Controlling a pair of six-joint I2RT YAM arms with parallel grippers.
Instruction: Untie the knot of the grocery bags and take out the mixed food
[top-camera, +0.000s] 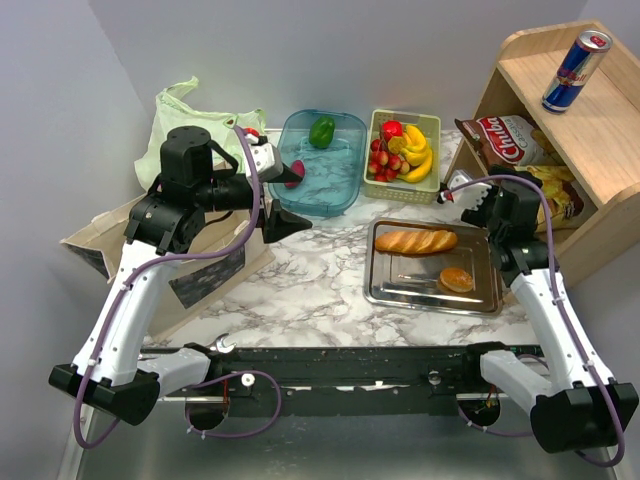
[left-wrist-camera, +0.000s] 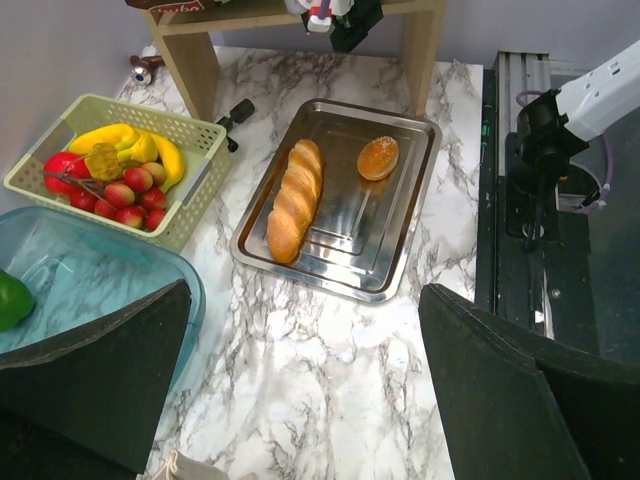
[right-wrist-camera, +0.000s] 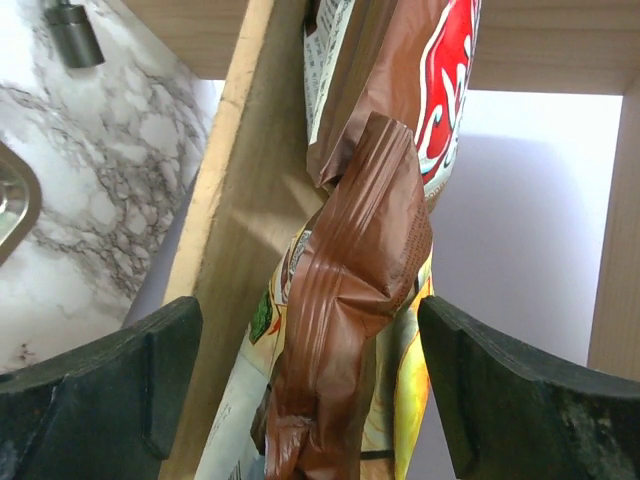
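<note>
The pale green bag (top-camera: 195, 125) lies crumpled at the back left; I cannot make out a knot on it. The beige tote (top-camera: 110, 235) stands open under my left arm. My left gripper (top-camera: 288, 198) is open and empty above the marble, between the tote and the blue bin; its wrist view (left-wrist-camera: 300, 380) shows bare table between the fingers. A green bell pepper (top-camera: 322, 131) and a magenta vegetable (top-camera: 296, 171) lie in the bin. My right gripper (top-camera: 462, 188) is open at the shelf's lower bay, its fingers either side of a brown crisp bag (right-wrist-camera: 350, 300), not closed on it.
A blue clear bin (top-camera: 345, 185) and a yellow-green basket (top-camera: 432, 190) with bananas and round red fruits stand at the back. A steel tray (top-camera: 400, 290) holds a bread loaf and a bun. A wooden shelf (top-camera: 600, 150) at the right carries crisp bags and a drink can (top-camera: 577, 56).
</note>
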